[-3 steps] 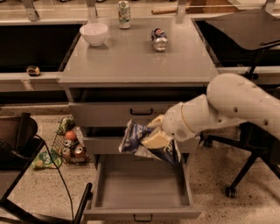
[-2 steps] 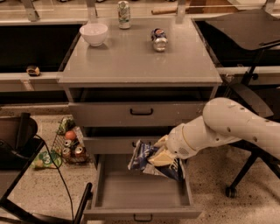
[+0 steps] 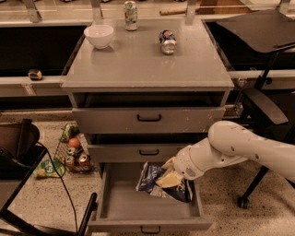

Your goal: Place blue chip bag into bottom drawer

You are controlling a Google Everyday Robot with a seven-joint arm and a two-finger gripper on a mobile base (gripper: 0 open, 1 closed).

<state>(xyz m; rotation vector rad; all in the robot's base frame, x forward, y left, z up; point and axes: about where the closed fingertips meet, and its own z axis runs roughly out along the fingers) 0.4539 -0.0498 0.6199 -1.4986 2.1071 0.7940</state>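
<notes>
Counted three grey drawers in one cabinet [image 3: 147, 73], one black handle on each. Noted the nearest and lowest, the bottom drawer [image 3: 117, 205], pulled well out toward the camera with its plain grey floor showing. Found one blue chip bag [image 3: 148, 177] inside that drawer, at the right rear, crumpled and tilted; could not tell whether its lower edge rested on the drawer floor. Saw the middle drawer [image 3: 115, 153] just above and behind the bag, then the top drawer [image 3: 193, 120] above that, both fronts set back from the bottom one.

Spotted one wire basket [image 3: 62, 154] on the floor at left, holding several cans, with one green packet [image 3: 46, 168] just beside it. Saw one black seat [image 3: 18, 143] at far left and one dark chair [image 3: 262, 32] at far right.

Counted on the cabinet top one white bowl [image 3: 99, 35] at back left and one soda can [image 3: 167, 41] lying on its side at back right, well apart. Noted one upright can [image 3: 131, 9] farther back still.

Found one gripper [image 3: 169, 179], on a white arm [image 3: 239, 145] reaching in from the right, low inside the bottom drawer's opening. Saw tan fingers [image 3: 163, 180] closed together and clamped on the middle of the blue chip bag.
</notes>
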